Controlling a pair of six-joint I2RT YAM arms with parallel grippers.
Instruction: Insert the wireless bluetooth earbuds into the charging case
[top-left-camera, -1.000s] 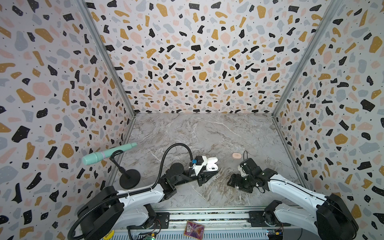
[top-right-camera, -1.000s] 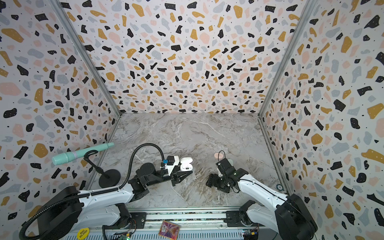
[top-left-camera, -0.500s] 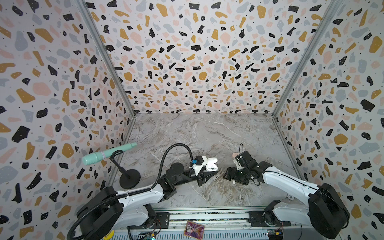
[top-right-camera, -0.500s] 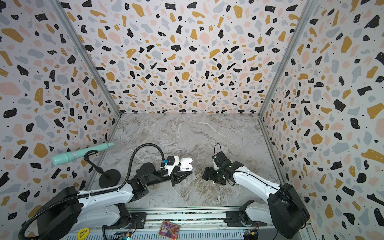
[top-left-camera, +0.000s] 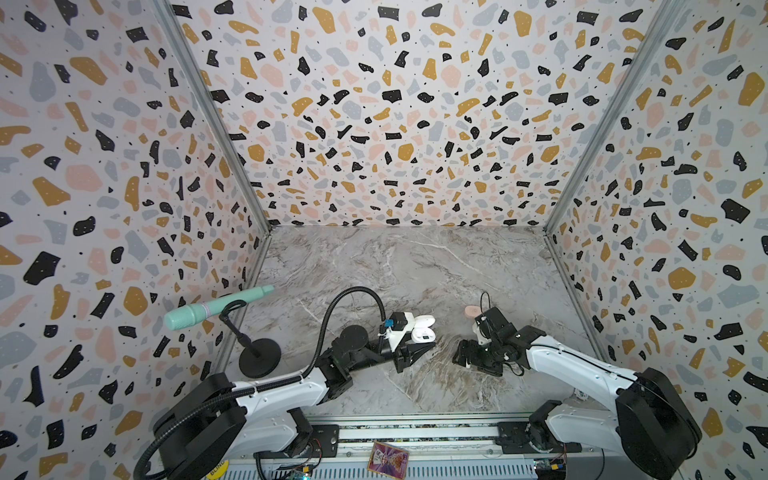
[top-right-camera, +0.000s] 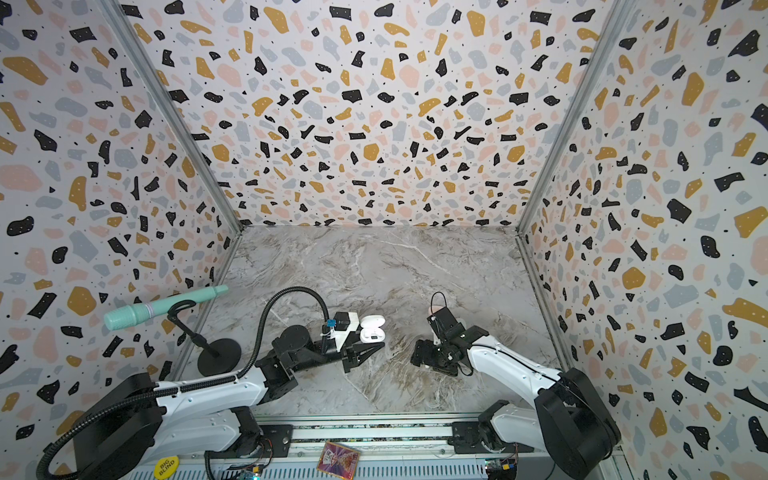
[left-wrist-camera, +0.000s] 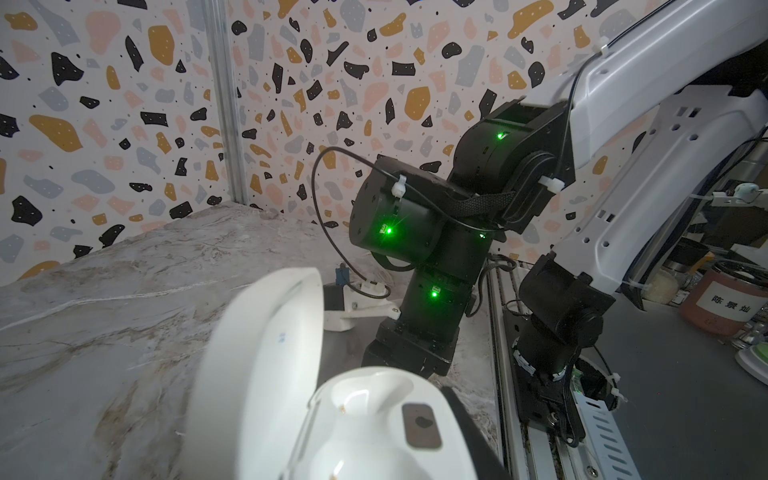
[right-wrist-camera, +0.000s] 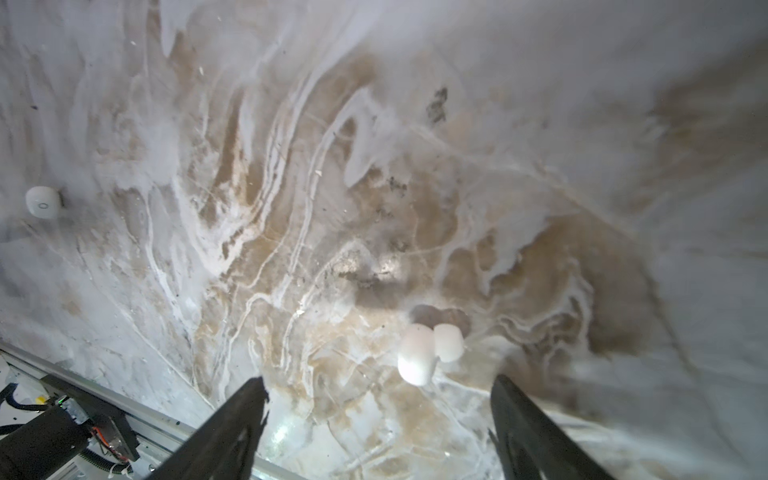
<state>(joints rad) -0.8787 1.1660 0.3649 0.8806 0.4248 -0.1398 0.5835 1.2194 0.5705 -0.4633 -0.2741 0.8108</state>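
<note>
— Which step is the robot on?
— Picking up. The right pincer (right-wrist-camera: 378, 384) hangs released over a white earbud (right-wrist-camera: 428, 353) that lies on the bench (top-left-camera: 415, 266) near its front edge, just beyond the tips and closer to one finger
— And the charging case (left-wrist-camera: 365, 419)?
— Lid open, clenched in the left pincer (top-left-camera: 417, 345) by the middle of the front edge, apart from the bud
— Next?
— Likely centre the tips on the bud, lower and close softly, since it looks small and slippery. A second earbud (right-wrist-camera: 41, 201) waits farther off
</note>
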